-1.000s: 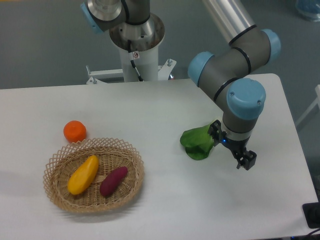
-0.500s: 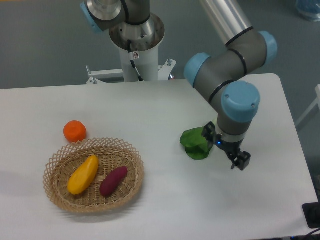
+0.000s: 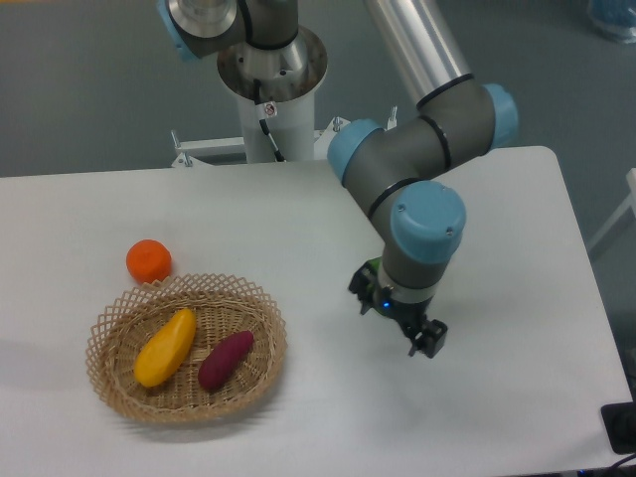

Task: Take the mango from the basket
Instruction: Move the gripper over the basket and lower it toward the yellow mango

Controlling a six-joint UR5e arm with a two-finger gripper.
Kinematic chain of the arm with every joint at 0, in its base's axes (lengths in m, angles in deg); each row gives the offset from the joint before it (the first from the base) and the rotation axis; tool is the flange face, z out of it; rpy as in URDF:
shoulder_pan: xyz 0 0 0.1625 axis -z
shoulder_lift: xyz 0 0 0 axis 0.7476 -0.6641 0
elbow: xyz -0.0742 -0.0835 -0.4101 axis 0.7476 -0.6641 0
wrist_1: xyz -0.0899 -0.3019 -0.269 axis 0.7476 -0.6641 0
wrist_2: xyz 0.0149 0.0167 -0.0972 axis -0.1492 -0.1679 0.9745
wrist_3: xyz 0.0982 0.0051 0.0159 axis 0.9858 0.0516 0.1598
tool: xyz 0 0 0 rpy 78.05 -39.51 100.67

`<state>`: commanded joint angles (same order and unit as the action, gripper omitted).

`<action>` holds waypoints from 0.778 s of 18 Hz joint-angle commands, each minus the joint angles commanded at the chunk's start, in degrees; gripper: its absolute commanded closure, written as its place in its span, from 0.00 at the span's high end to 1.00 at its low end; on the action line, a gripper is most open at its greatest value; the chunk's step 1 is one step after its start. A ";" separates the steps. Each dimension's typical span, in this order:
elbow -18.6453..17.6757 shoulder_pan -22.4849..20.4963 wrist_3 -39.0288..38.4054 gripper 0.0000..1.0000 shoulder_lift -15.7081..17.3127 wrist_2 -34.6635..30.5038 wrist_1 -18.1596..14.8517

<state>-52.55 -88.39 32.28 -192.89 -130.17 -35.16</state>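
The mango [image 3: 166, 347], yellow shading to orange, lies tilted in the left half of the wicker basket [image 3: 117, 320] at the front left of the table. My gripper [image 3: 395, 315] hangs over the table's middle right, far from the basket and to its right. It points down, its two fingers stand wide apart, and nothing is between them.
A dark purple sweet potato [image 3: 226, 360] lies beside the mango in the basket. A round orange fruit [image 3: 148, 260] sits just behind the basket's rim. A sliver of a green object [image 3: 370, 266] shows behind my wrist. The robot's base [image 3: 270, 89] stands at the table's back.
The arm has swung left by about a hand's width, toward the basket, and now covers most of the green object. The fruits and the basket have not moved.
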 joint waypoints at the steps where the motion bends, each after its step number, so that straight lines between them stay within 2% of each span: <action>1: 0.00 1.32 -1.85 1.00 0.00 0.26 0.00; 4: -1.31 4.13 -6.42 1.00 0.44 1.75 0.09; 9: -4.39 7.21 -7.74 1.00 2.55 6.32 0.26; 14: -4.75 10.81 -12.31 1.00 2.29 6.42 1.66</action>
<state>-57.30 -77.57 19.97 -190.60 -123.75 -33.50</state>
